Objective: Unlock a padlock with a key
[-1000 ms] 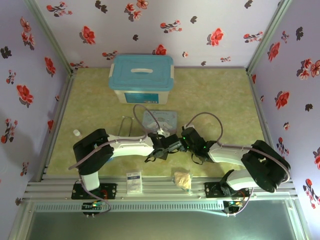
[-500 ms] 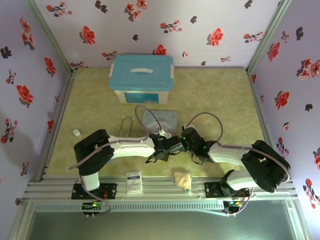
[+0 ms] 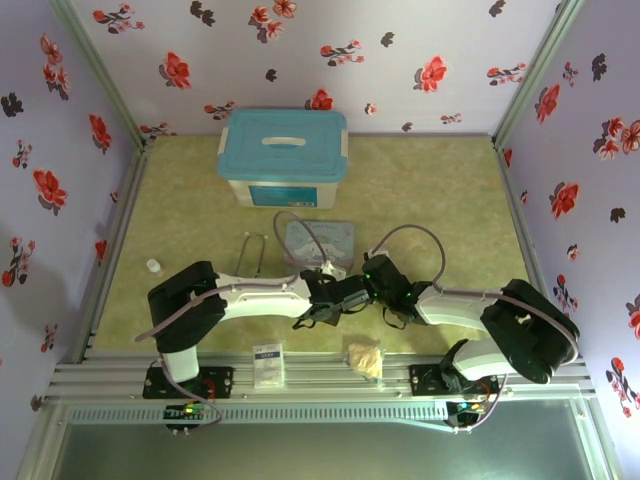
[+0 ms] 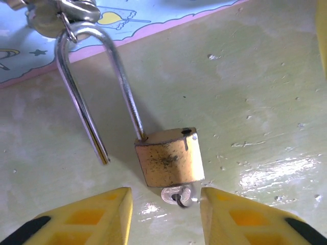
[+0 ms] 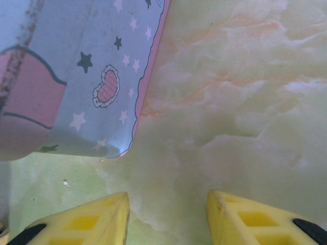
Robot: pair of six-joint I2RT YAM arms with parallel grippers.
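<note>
Padlock (image 4: pixel 170 158) shackle free; key (image 4: pixel 177 194) mostly hidden; left gripper (image 4: pixel 165 203), right gripper (image 5: pixel 167 199) jaws apart, empty.

The padlock (image 4: pixel 169 162) has a brass-yellow body smudged dark and a shiny silver shackle; the key (image 4: pixel 177 194) is silver-grey. The left gripper (image 4: pixel 163 206) and right gripper (image 5: pixel 167 212) are yellow with black outer parts. The tin (image 5: pixel 76 76) is pale blue, pink-edged, printed with stars and 1 chequered pink heart. The table (image 3: pixel 450 190) is marbled pale green. The walls (image 3: pixel 400 40) are lilac with red and dark flowers; the storage box (image 3: pixel 284 150) has a teal lid.
</note>
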